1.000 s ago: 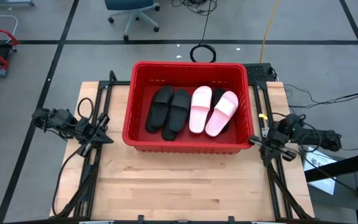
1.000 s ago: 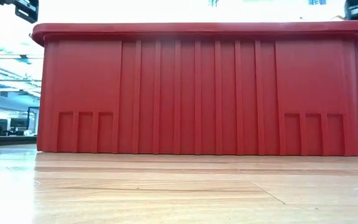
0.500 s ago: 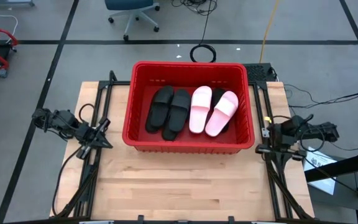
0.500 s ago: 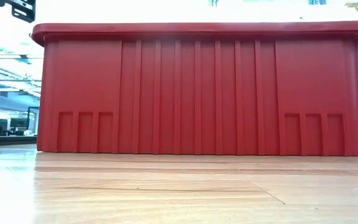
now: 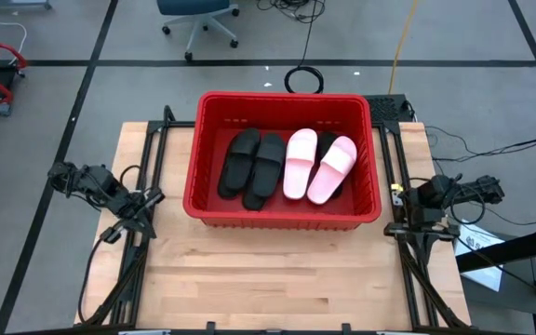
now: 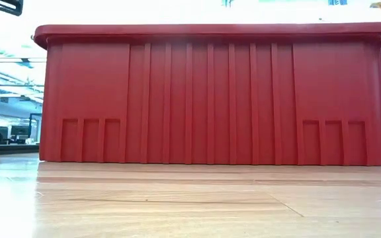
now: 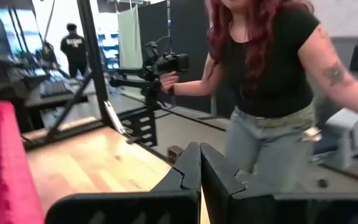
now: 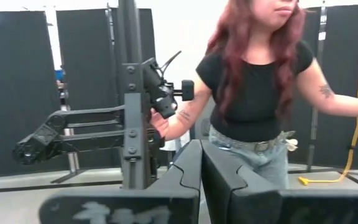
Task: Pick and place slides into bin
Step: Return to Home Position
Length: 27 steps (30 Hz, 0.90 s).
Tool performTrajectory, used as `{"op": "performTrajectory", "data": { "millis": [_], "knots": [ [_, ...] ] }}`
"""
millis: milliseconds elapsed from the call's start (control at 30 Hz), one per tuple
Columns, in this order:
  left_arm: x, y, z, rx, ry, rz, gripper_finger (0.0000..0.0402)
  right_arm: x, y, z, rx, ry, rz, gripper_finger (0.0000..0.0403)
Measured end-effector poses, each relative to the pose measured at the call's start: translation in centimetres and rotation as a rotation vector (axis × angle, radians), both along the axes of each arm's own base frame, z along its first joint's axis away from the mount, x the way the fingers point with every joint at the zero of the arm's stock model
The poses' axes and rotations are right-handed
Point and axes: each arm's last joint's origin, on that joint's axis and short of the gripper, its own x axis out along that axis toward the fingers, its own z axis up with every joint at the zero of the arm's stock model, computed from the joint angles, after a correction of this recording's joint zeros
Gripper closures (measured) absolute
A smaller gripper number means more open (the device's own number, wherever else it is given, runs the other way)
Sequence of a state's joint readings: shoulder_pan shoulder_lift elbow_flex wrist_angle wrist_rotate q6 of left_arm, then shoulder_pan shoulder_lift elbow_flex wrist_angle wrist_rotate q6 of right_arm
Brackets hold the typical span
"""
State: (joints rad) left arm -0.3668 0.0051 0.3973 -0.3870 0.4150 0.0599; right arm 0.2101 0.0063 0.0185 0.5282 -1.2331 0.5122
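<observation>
The red bin (image 5: 210, 200) stands at the table's far middle; its ribbed near wall (image 6: 210, 99) fills the low view. Inside lie a black wide-strap pair of slides (image 5: 252, 166) on the left and a pale pink pair (image 5: 319, 167) on the right, with a dark shape under the pink pair. My left gripper (image 5: 119, 228) is left of the bin and my right gripper (image 5: 398, 225) is right of it. Both are outside the bin, shut and empty, as the wrist views show (image 7: 199, 171) (image 8: 201, 168).
Bare wood (image 5: 268, 270) takes up the table's near half. Black frame rails (image 5: 142, 270) (image 5: 417, 279) run along both sides. A person (image 8: 253, 93) stands at the table's near side with a hand on a black arm rig (image 8: 160, 93), also seen in the left wrist view (image 7: 272, 93).
Both grippers have swung away from the bin's side walls toward the table's near edge. In the low view both have gone nearly out of the picture. The slides and the bin have stayed where they were.
</observation>
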Motion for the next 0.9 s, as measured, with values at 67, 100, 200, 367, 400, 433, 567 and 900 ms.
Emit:
{"op": "performTrajectory", "data": {
  "millis": [67,100,200,367,400,433,567,900],
  "knots": [
    [0.0,0.0,0.0,-0.043,0.044,-0.007,0.0396,-0.1,0.1,0.0,0.001,-0.001,0.017,0.0403],
    [0.0,0.0,0.0,-0.060,0.062,-0.009,0.0392,-0.1,0.1,0.0,0.001,-0.003,0.026,0.0403],
    [-0.1,-0.1,-0.1,-0.070,0.087,-0.047,0.0383,-0.2,0.3,0.0,0.001,-0.015,0.046,0.0403],
    [0.1,-0.7,-1.1,-0.013,0.046,-0.213,0.0378,-0.4,0.4,0.0,-0.001,-0.050,0.069,0.0403],
    [0.3,-0.8,-1.5,-0.014,0.039,-0.232,0.0378,-0.4,0.5,0.0,-0.001,-0.058,0.073,0.0403],
    [0.5,-0.9,-1.8,-0.019,0.034,-0.241,0.0378,-0.4,0.5,0.0,-0.001,-0.063,0.077,0.0403],
    [1.5,-1.5,-3.8,-0.026,0.031,-0.259,0.0378,-0.5,0.6,0.0,-0.001,-0.075,0.094,0.0403],
    [2.5,-2.6,-7.9,-0.046,-0.016,-0.417,0.0378,-0.8,0.9,0.0,0.002,-0.091,0.151,0.0403]
  ]
}}
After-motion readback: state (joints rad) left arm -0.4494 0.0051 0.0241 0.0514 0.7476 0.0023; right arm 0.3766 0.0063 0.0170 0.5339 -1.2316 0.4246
